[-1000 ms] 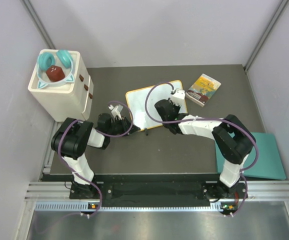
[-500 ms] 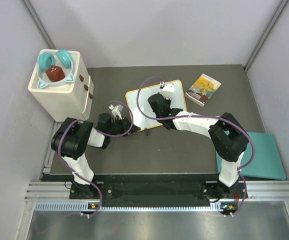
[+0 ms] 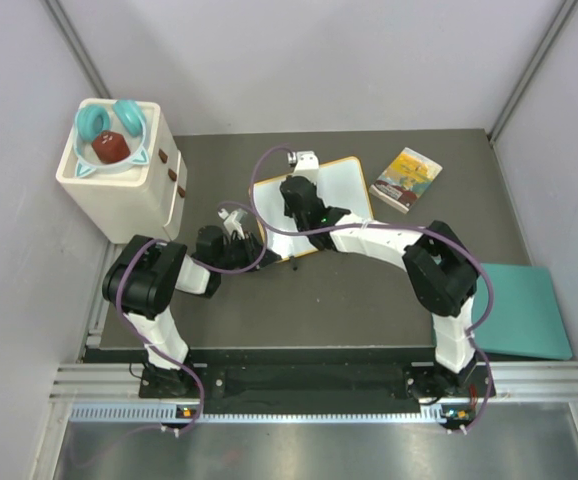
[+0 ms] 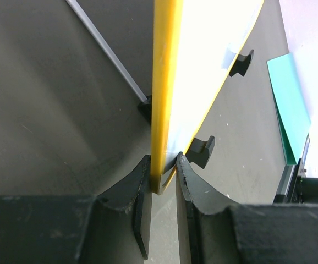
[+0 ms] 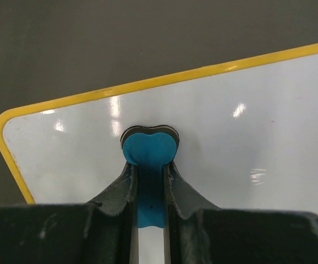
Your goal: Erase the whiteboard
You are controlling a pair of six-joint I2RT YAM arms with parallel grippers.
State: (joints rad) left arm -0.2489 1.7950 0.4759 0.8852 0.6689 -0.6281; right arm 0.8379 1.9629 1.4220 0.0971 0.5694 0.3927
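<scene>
The whiteboard (image 3: 344, 190), white with a thin orange-yellow frame, lies tilted at the table's middle. My left gripper (image 3: 254, 240) is shut on its near left corner; the left wrist view shows the jaws (image 4: 163, 175) clamped on the yellow frame (image 4: 164, 82), with two black feet (image 4: 202, 151) along one edge. My right gripper (image 3: 291, 198) is shut on a blue eraser (image 5: 148, 151) and presses it on the board's surface (image 5: 247, 126) near a rounded corner. No scribbles show around the eraser.
A yellow-covered book (image 3: 406, 178) lies right of the board. A teal mat (image 3: 529, 310) lies at the right near edge. A white cabinet (image 3: 119, 180) with teal headphones and a red object on top stands at the back left. Grey walls enclose the table.
My right gripper has swept the eraser leftwards across the board, from its right part to its far left corner. The left gripper has kept its hold.
</scene>
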